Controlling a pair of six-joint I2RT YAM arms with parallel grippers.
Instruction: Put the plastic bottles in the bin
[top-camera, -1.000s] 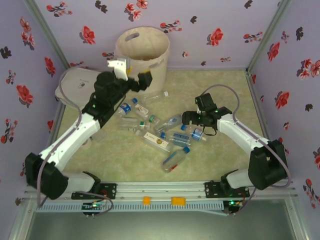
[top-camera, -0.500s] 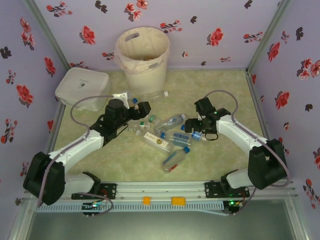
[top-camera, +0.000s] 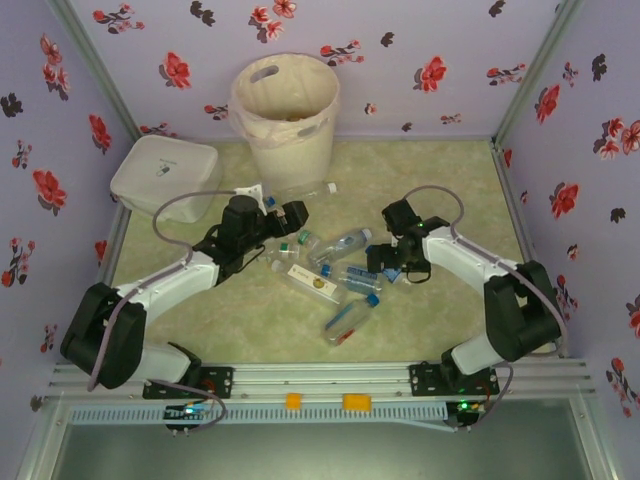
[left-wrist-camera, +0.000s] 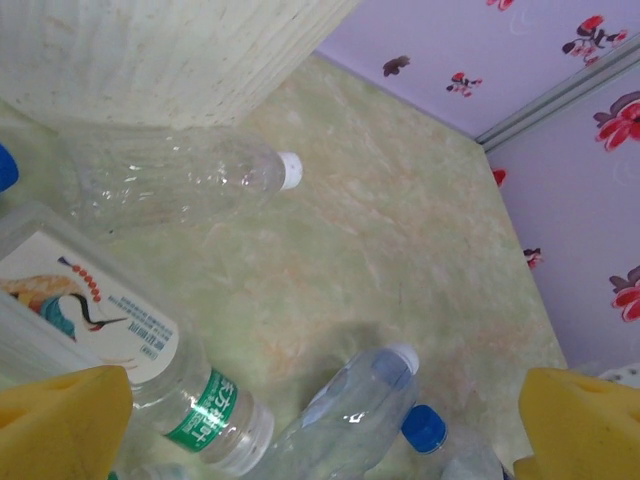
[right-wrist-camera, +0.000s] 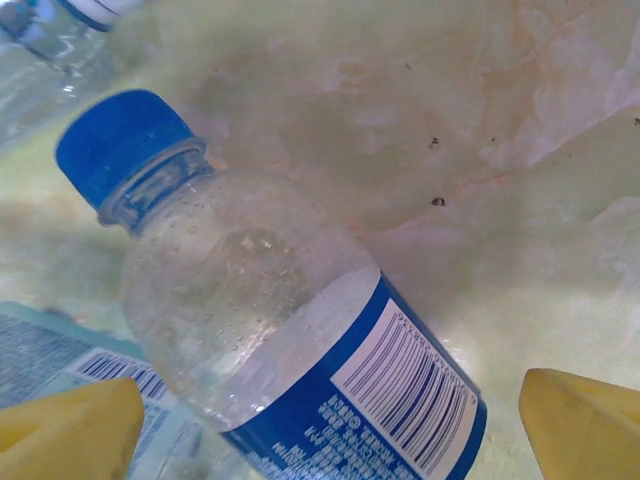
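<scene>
The cream bin (top-camera: 285, 110) stands at the back with its pale liner. Several plastic bottles (top-camera: 330, 270) lie in a pile on the mat in front of it. My left gripper (top-camera: 291, 216) hovers open over the pile's left end. Under my left gripper (left-wrist-camera: 320, 425) lie a clear white-capped bottle (left-wrist-camera: 360, 410) and a green-labelled bottle (left-wrist-camera: 200, 420). My right gripper (top-camera: 386, 264) is low at the pile's right end. It (right-wrist-camera: 325, 430) is open and straddles a blue-capped, blue-labelled bottle (right-wrist-camera: 290, 340) without touching it.
A flat white rounded-square box (top-camera: 165, 175) sits at the back left. An empty clear bottle (left-wrist-camera: 180, 180) lies against the bin wall (left-wrist-camera: 170, 50). One bottle (top-camera: 348, 320) lies apart, nearer the front. Purple flowered walls enclose the mat.
My left arm swung down from the bin's rim to the left end of the pile. My right gripper shifted slightly toward the front and lower onto the blue-capped bottle.
</scene>
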